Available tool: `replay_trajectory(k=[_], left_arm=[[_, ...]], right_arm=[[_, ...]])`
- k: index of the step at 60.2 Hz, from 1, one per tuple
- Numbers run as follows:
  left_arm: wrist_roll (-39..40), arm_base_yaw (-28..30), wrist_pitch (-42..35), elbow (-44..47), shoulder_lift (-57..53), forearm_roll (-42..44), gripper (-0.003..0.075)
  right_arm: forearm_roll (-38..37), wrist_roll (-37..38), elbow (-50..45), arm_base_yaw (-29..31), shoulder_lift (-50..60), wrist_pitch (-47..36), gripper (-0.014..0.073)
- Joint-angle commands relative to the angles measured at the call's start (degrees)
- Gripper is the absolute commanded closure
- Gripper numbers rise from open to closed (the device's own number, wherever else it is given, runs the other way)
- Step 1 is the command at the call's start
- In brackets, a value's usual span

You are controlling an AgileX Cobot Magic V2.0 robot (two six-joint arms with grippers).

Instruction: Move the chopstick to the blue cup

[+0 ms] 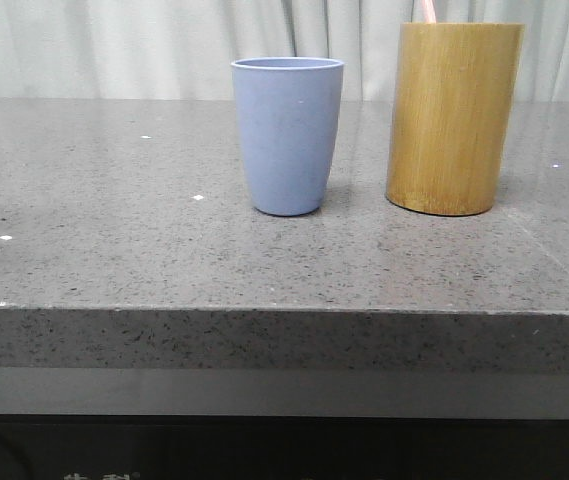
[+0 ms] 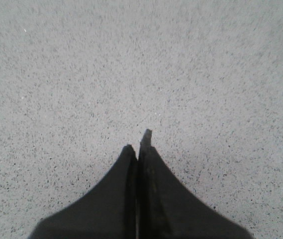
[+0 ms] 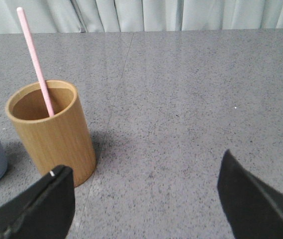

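Nothing is being held yet. The chopstick (image 3: pixel 37 64) is sitting in the bamboo holder (image 1: pixel 453 118), leaning against the inner wall with its top poking well above the rim. I'm only seeing one stick; can't tell if more are hiding lower inside. The blue cup (image 1: pixel 287 134) is standing upright just beside the holder, on the robot's left of it, apart but near. It looks empty from the front, though its inside isn't showing.

The right gripper (image 3: pixel 143 199) is hanging spread wide over the stone counter (image 1: pixel 114 250), off to the holder's side, looking across at it, fingers (image 3: pixel 44 201) clear of everything. The left gripper (image 2: pixel 139 147) is pressed together, pinching nothing, pointing down at bare counter.

Judging by position, the right arm is taking the pick; task is at the start.

Risks I'm expecting from here:
- The stick is very thin and tilted. A wide-open jaw closing off-centre is likely pushing it round the rim instead of catching it.
- Gripping low near the rim is risking a finger clipping the holder and tipping or sliding it.
- Holder and cup are standing close, so a sideways nudge on the holder is carrying straight into the cup.
- The stick is longer than the holder is deep. Not lifting high enough before moving across means dragging its lower end on the rim.
- The cup is shorter and tapered to a narrow base. A long stick dropped at a lean is possibly tipping it over.
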State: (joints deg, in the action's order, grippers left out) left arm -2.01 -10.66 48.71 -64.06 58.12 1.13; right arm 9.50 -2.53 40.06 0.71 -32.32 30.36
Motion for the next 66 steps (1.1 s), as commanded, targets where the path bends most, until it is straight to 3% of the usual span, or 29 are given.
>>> replay_trajectory(k=[1, 10, 21, 34, 55, 66], left_arm=[[0.56, 0.12, -12.2, 6.79, -8.04, -1.13, 0.0739], [0.56, 0.12, -20.14, 20.37, -21.69, -1.84, 0.0739], [0.56, 0.12, -20.37, 30.13, -36.55, -1.84, 0.0739], [0.56, 0.12, -20.37, 35.24, -48.91, -1.84, 0.0739], [0.56, 0.12, -20.48, 35.9, -51.82, -1.84, 0.0739], [0.56, 0.12, -20.48, 35.9, -51.82, -1.84, 0.0739]], right_arm=[[0.16, -0.17, 3.1, 0.15, -3.73, -6.73, -0.0007], [0.16, -0.17, 5.6, -0.64, -9.64, -9.18, -0.0007], [0.1, -0.22, 9.75, -5.71, -17.19, -13.58, -0.0007], [-0.15, -0.22, 16.75, -13.4, -29.09, -19.6, -0.0007], [-2.56, -0.22, 32.7, -19.77, -48.4, -20.01, -0.0007], [-3.64, -0.22, 37.01, -20.03, -53.59, -19.92, 0.0004]])
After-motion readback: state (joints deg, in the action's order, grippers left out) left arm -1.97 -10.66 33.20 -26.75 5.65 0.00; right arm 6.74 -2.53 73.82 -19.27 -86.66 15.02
